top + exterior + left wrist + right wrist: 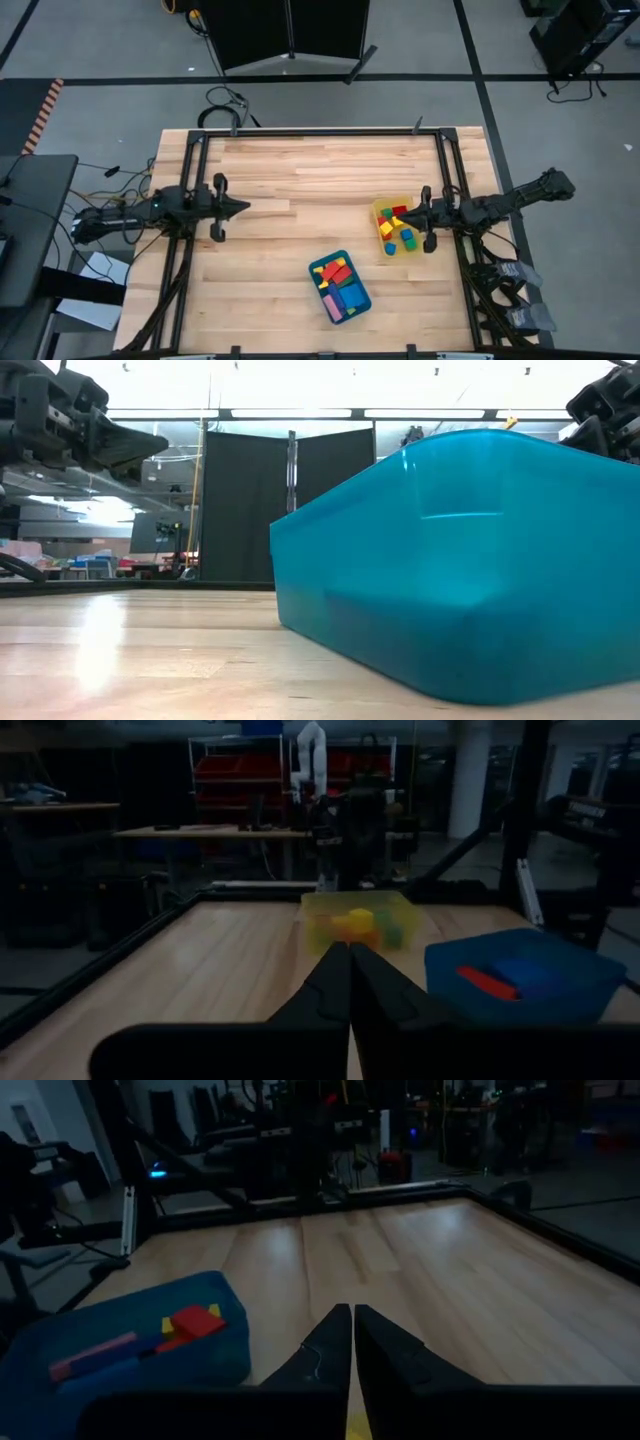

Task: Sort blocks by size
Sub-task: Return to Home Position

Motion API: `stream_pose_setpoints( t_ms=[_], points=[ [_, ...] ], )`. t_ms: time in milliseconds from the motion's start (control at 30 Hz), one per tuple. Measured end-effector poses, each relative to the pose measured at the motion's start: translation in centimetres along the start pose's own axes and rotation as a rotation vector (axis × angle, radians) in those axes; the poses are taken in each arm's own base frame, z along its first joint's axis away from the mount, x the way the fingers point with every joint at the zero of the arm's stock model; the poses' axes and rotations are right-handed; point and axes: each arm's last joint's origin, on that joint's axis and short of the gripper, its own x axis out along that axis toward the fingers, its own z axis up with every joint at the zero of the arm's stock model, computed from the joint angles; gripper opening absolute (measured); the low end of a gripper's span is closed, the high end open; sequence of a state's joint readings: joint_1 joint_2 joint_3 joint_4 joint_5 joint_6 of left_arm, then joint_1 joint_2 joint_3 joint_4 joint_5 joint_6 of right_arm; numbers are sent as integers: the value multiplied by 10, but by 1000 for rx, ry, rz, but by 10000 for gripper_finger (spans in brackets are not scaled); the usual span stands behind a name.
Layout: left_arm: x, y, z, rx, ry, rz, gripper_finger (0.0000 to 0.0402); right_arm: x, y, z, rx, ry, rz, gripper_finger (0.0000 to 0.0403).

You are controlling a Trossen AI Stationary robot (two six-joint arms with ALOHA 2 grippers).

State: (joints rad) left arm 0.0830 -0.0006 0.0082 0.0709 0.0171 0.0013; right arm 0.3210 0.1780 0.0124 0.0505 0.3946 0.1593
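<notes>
The blocks lie in two containers. Several small cubes, red, yellow, blue and green, lie in the translucent yellow square bin [395, 226], which also shows in the left wrist view [360, 918]. Longer bars, red, blue, pink and yellow, lie in the blue rectangular tray [340, 286], which also shows in the right wrist view [130, 1342] and fills the low view [460, 560]. My left gripper [244, 208] is shut and empty above the table's left part. My right gripper [408, 212] is shut, with its tips above the yellow bin's right side.
Black frame rails [190, 200] run along the table's left, right and far edges. Bare wood [310, 190] lies between the two grippers. Cables [225, 105] lie beyond the far edge.
</notes>
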Motion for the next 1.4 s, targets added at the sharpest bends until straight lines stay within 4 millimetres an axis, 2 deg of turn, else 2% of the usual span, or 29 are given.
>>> stream_pose_setpoints(
  t_ms=[267,1400],
  points=[
    [0,2,-3,21,27,53,29,1,0,0,-5,5,-1,31],
    [0,2,-2,21,19,54,33,1,0,0,-6,4,-1,32]
  ],
)
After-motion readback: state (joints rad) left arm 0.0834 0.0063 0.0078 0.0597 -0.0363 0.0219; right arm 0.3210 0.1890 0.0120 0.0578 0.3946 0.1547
